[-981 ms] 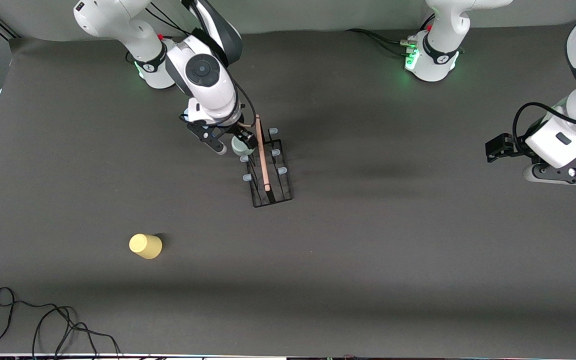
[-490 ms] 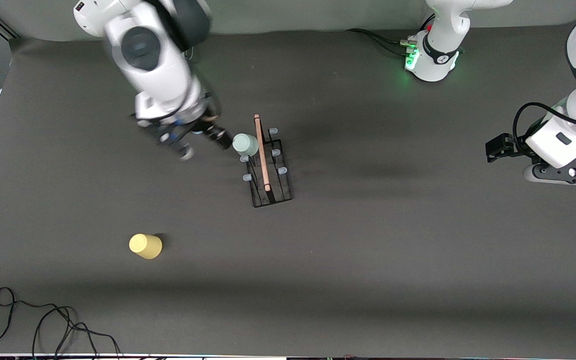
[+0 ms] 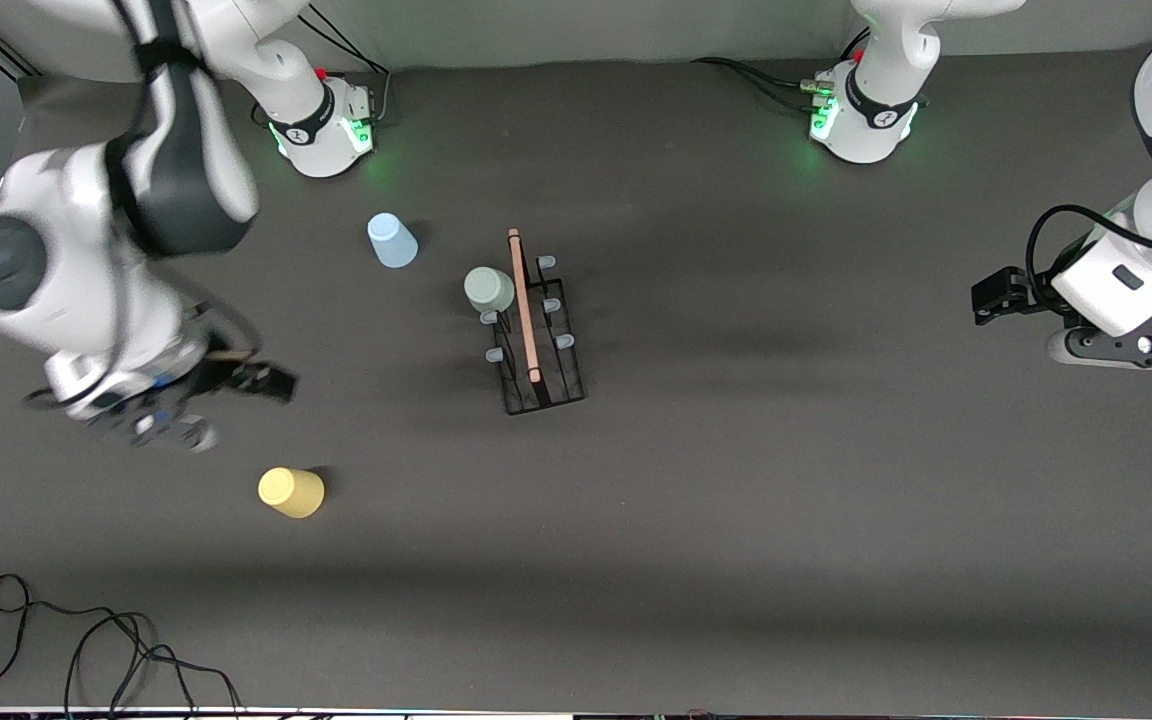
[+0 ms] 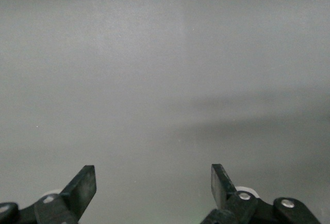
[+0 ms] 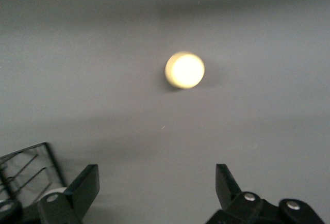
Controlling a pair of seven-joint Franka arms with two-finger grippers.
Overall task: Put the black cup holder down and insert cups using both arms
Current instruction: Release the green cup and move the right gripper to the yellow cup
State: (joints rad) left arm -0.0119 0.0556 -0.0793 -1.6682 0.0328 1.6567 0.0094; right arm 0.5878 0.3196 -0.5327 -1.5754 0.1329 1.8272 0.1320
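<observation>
Blur and cut-off edges

The right arm (image 3: 86, 270) and its tool (image 3: 226, 385) are smeared. The left arm (image 3: 1151, 270) runs off the frame edge. In the right wrist view the yellow cup (image 5: 184, 70) is a soft glow and the black cup holder (image 5: 26, 175) is cropped.

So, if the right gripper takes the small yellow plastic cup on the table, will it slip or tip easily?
The small yellow plastic cup looks thin and hollow, so it is probably very light and may slide if nudged. It stands mouth down on its wider rim, so tipping seems unlikely. Its tapered, smooth wall could slip downward out of the open right gripper when squeezed.
</observation>
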